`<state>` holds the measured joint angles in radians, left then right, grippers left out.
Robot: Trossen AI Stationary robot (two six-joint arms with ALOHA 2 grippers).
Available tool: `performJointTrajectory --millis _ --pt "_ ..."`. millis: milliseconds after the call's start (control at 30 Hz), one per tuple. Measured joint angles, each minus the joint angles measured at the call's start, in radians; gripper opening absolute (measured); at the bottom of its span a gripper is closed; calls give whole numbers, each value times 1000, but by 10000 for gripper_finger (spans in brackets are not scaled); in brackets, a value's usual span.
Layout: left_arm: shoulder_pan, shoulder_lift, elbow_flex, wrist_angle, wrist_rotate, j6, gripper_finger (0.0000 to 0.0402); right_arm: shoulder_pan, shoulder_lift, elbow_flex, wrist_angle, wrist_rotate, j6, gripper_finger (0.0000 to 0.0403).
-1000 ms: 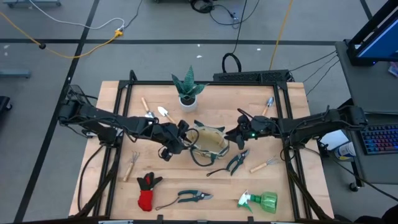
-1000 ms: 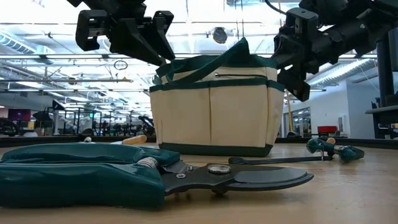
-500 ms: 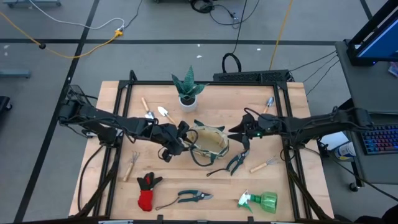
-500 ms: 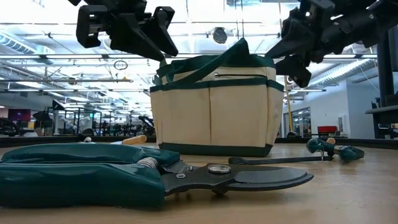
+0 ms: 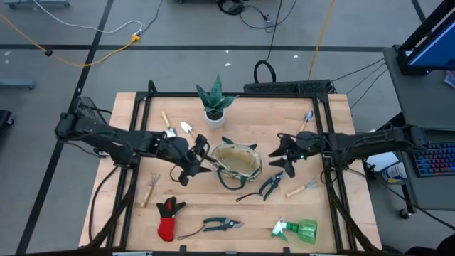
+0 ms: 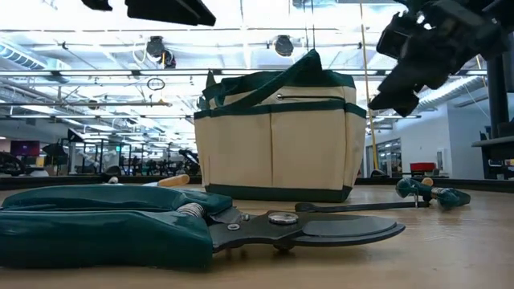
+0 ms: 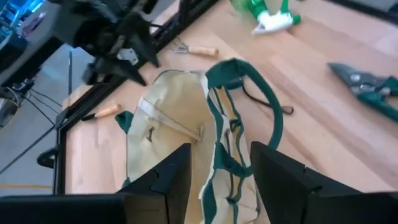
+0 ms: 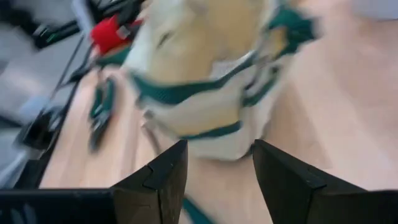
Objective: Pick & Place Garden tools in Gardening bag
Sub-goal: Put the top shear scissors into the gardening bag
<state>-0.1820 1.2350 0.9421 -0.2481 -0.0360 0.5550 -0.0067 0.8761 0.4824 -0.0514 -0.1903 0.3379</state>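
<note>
The beige gardening bag point(image 5: 237, 162) with dark green trim stands upright on its base mid-table; it also shows in the low view point(image 6: 277, 132) and in the left wrist view point(image 7: 186, 124). My left gripper point(image 5: 204, 159) is open and empty just left of the bag, its fingers point(image 7: 168, 180) pointing at it. My right gripper point(image 5: 276, 160) is open and empty just right of the bag, raised above the table point(image 6: 405, 76). Garden tools lie on the table around the bag: dark pruning shears point(image 5: 268, 186), green shears point(image 5: 217, 225), a red-black glove point(image 5: 168, 217) and a green spray bottle point(image 5: 298, 230).
A spiky plant in a white pot point(image 5: 215, 101) stands behind the bag. Trowels point(image 5: 178, 126) lie at the far left, a small rake point(image 5: 151, 187) at the left, a fork point(image 5: 302, 188) at the right and a wooden-handled tool point(image 5: 307, 117) at the far right. A black frame borders the table.
Both grippers have drawn back from the bag's top rim: the left toward the table's left edge and upward, the right toward the table's right edge. The bag has stayed upright in place.
</note>
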Motion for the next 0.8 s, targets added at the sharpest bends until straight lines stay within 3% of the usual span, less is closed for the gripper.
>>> performJointTrajectory --millis 167,467,800 --pt "-2 -37 0 8 0 -39 170 52 22 0 4 -105 -103 176" --pt "-3 -93 0 13 -67 -44 170 149 114 0 31 -99 -115 176" --pt "-2 -112 0 12 -71 -103 170 166 202 0 84 -71 -150 176"
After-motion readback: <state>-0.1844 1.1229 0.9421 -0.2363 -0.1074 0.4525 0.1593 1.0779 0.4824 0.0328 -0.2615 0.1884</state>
